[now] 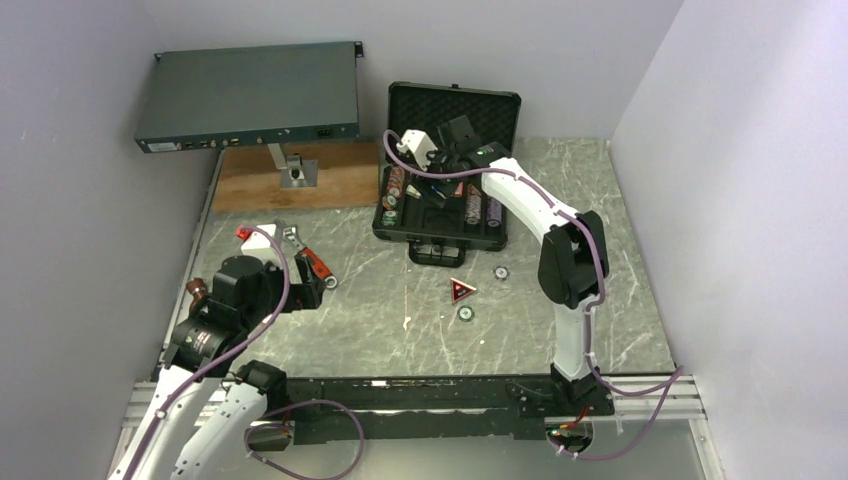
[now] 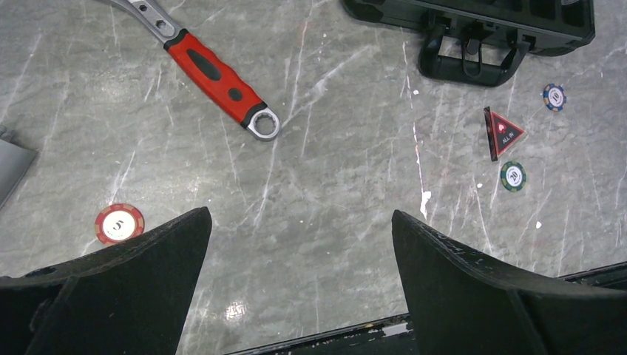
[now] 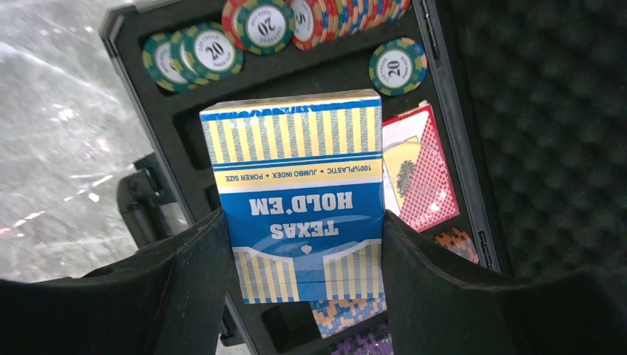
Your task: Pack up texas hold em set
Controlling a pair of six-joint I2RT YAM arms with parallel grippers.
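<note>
Two arms in view. Right arm is stretched forward, elbow raised, wrist tipped down over the open case [image 1: 455,105]. Right gripper [image 3: 303,244] is clamped on the card box [image 3: 299,170], one finger on each long side, box held above the tray. Past the fingertips are slotted chips [image 3: 214,52], and right of the box is a red-backed deck [image 3: 421,170]. Left arm is folded low near its base. Left gripper [image 2: 299,222] faces the table [image 2: 333,185], fingers wide apart, nothing between them. Ahead-right of it are the red triangular token [image 2: 504,133] and two loose chips [image 2: 512,176]. Ahead-left is the wrench [image 2: 218,74]. Beside its left finger is a red chip [image 2: 119,224].
</note>
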